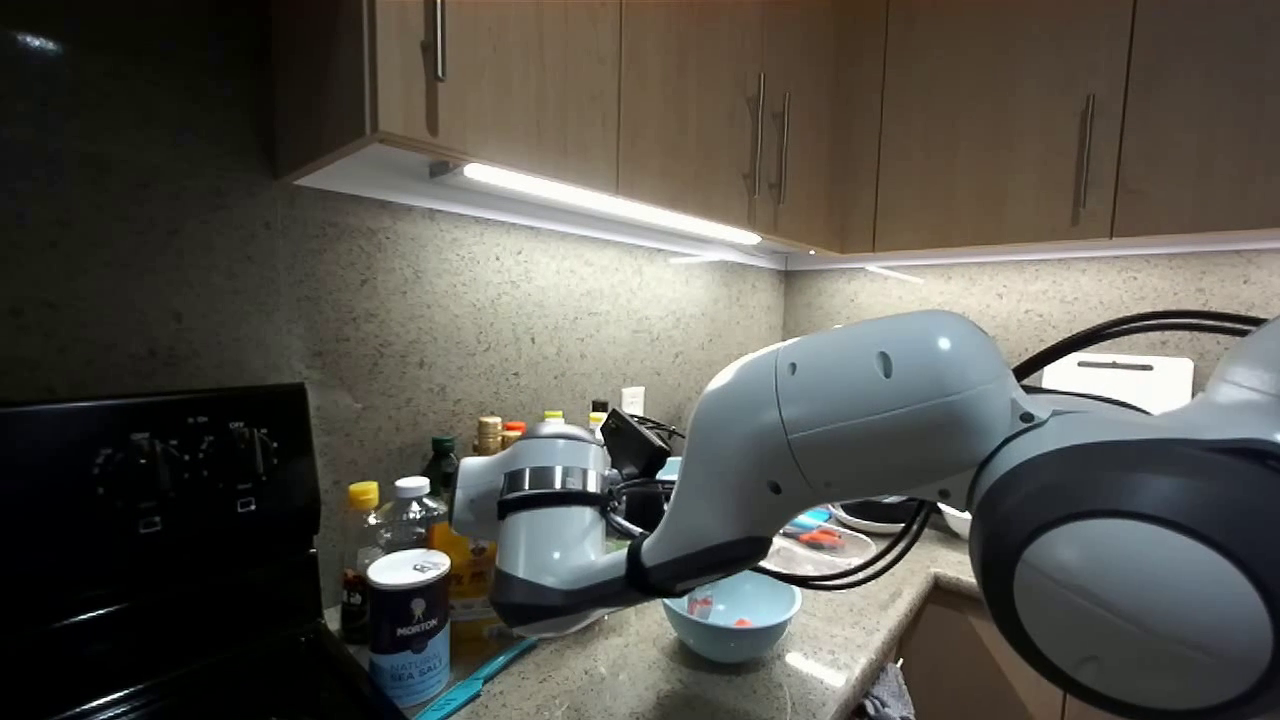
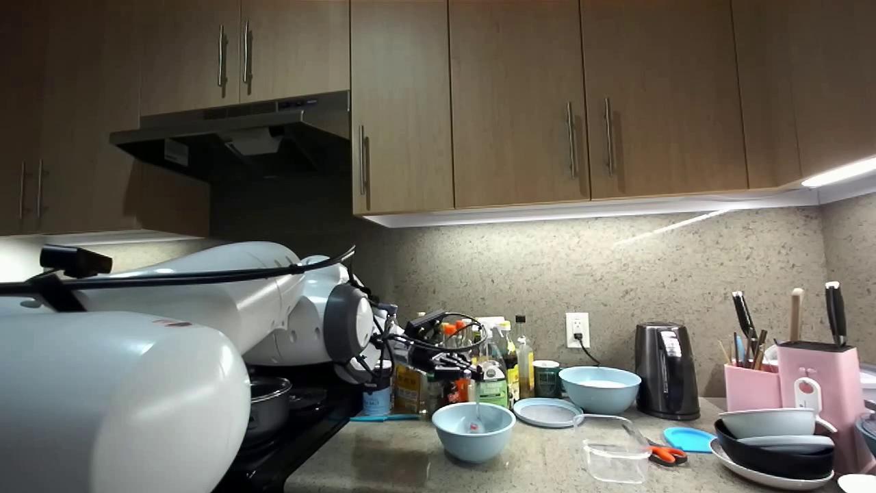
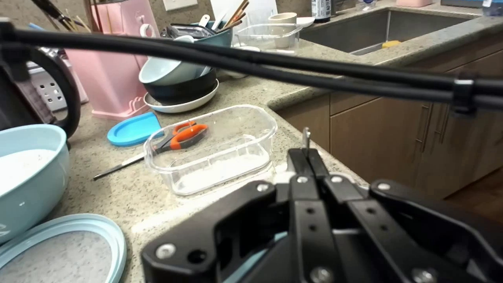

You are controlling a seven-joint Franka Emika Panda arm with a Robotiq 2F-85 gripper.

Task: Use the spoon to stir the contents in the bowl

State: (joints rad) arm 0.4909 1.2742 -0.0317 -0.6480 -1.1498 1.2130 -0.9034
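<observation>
Grips the spoon (image 3: 306, 136) in pinched-together fingers (image 3: 298, 162), above the light-blue bowl (image 2: 473, 448) on the speckled worktop (image 2: 547, 455). Looks past the fingers to a clear tub (image 3: 214, 158), then a sink (image 3: 353, 30); below them, to wooden cabinets (image 2: 520, 123).

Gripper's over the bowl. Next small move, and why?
Probably a slow, small circle with the spoon, staying inside the rim. The gripper is shut on its handle, and in an exterior view the spoon reaches down into the light-blue bowl below, where an orange-red bit shows. Go gently: I can't tell whether the spoon touches the bottom.
</observation>
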